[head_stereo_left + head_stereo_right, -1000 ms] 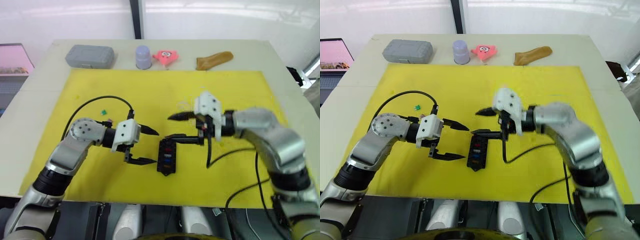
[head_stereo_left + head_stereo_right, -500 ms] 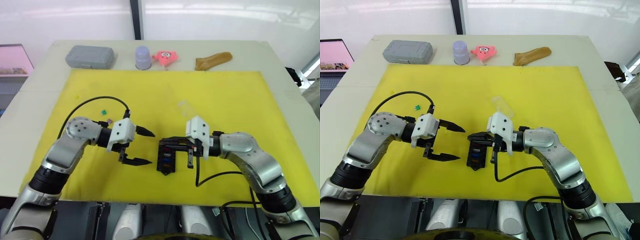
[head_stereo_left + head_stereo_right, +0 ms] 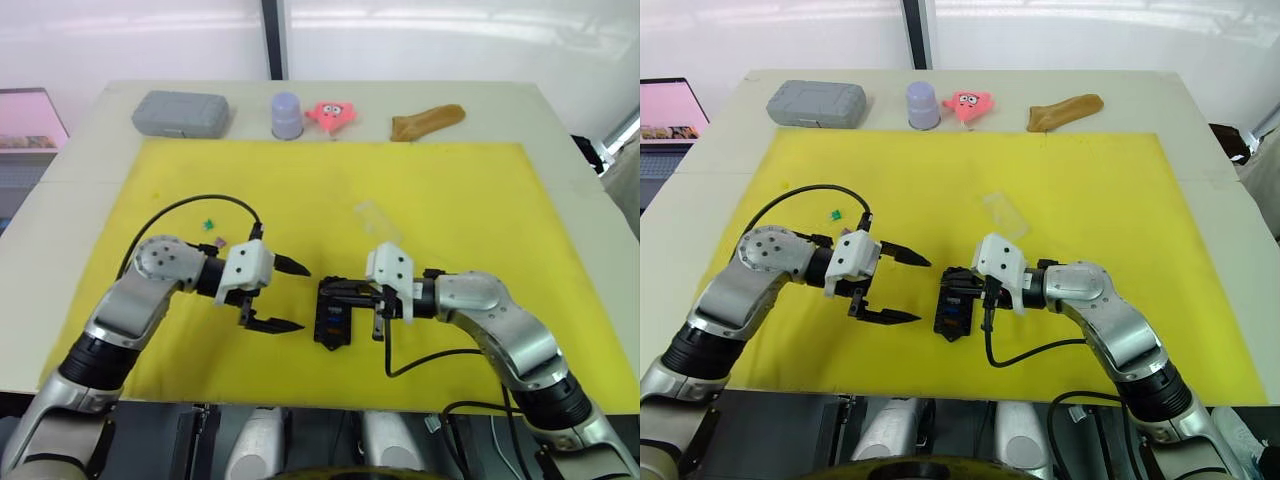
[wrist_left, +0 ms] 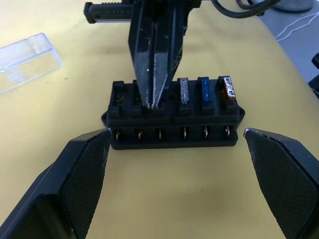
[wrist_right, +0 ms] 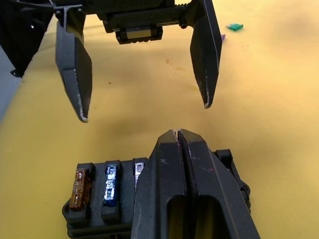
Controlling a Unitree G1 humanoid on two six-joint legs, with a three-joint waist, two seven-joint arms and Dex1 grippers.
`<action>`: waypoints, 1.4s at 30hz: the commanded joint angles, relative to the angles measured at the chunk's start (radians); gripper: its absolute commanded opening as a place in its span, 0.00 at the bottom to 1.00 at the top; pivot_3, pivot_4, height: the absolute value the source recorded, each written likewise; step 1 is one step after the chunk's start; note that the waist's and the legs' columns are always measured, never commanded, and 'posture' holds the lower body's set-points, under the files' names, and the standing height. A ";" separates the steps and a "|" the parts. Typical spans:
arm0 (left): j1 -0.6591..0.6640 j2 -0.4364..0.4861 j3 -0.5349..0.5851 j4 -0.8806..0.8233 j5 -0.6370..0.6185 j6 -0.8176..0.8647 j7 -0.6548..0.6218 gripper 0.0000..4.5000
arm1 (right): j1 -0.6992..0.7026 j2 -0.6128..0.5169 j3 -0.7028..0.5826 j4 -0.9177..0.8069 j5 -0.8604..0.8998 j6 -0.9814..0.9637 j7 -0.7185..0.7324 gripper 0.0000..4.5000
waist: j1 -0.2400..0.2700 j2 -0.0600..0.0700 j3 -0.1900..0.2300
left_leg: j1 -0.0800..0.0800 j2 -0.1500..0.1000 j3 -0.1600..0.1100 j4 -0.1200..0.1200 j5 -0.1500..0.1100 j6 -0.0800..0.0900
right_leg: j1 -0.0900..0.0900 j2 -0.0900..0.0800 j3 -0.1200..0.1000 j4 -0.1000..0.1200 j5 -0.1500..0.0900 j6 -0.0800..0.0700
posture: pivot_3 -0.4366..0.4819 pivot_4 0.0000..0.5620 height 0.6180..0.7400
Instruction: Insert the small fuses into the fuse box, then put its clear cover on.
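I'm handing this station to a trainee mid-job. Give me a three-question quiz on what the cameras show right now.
1. True or false: the right gripper has its fingers shut, tips on the fuse box.
2. Which fuse colours sit in the box? A) grey, blue, orange B) red, green, purple
3. Fill in: the clear cover lies on the ____ mat.

Key: 1 true; 2 A; 3 yellow. The left gripper hangs open beside the box.

1. Both head eyes looked down from above over the yellow mat (image 3: 450,200).
2. Each wrist camera sat close, facing the other across the small black slotted plastic fuse box (image 4: 174,119), which all views shared.
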 commanded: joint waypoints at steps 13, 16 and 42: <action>-0.032 -0.022 -0.012 -0.005 0.009 -0.022 0.014 1.00 | 0.032 -0.063 0.088 -0.019 -0.057 0.049 -0.001 0.01 | 0.002 0.000 -0.001 | 0.000 0.000 -0.001 0.003 -0.001 0.002 | 0.002 0.000 0.000 0.000 0.000 0.000 | 0.48 0.27 1.00; -0.034 -0.028 -0.013 -0.004 0.012 -0.023 0.016 1.00 | 0.030 -0.067 0.100 -0.026 -0.058 0.059 0.003 0.01 | 0.002 0.000 -0.001 | 0.000 0.000 -0.001 0.003 -0.001 0.002 | 0.002 0.000 0.000 0.000 0.000 0.000 | 0.48 0.27 1.00; -0.061 -0.058 -0.017 0.028 0.029 -0.040 0.018 1.00 | -0.055 0.023 -0.086 -0.083 0.194 0.159 -0.004 0.01 | 0.001 -0.001 -0.001 | 0.000 0.001 -0.001 0.004 -0.001 0.002 | 0.002 0.002 0.000 0.000 0.000 0.000 | 0.48 0.27 1.00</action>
